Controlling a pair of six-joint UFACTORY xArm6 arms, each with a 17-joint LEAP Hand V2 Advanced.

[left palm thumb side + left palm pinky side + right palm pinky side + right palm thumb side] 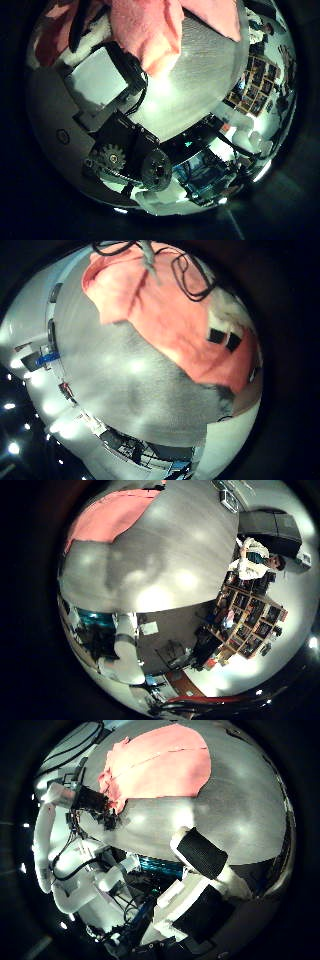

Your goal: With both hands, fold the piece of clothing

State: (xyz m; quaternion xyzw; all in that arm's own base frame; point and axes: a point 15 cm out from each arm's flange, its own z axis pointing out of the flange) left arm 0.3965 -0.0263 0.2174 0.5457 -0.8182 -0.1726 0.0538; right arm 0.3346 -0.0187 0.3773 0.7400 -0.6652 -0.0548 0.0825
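The piece of clothing point(160, 765) lies spread on the table point(240, 800), with one corner gathered up at my left hand point(95, 800). In the left palm views the cloth point(150, 310) sits close to the palm, and a rounded fold point(150, 35) hangs beside that hand's fingers point(105, 75), which curl onto it. My right hand point(200, 850) hovers over bare table, a short way off the cloth's near edge. Its fingers are relaxed and hold nothing. From its little finger side the cloth point(105, 515) shows only as a distant patch.
The table surface point(180, 550) stretches around the clothing. Shelves and room clutter point(240, 605) stand beyond the table edge. My left arm point(45, 850) reaches in beside the cloth.
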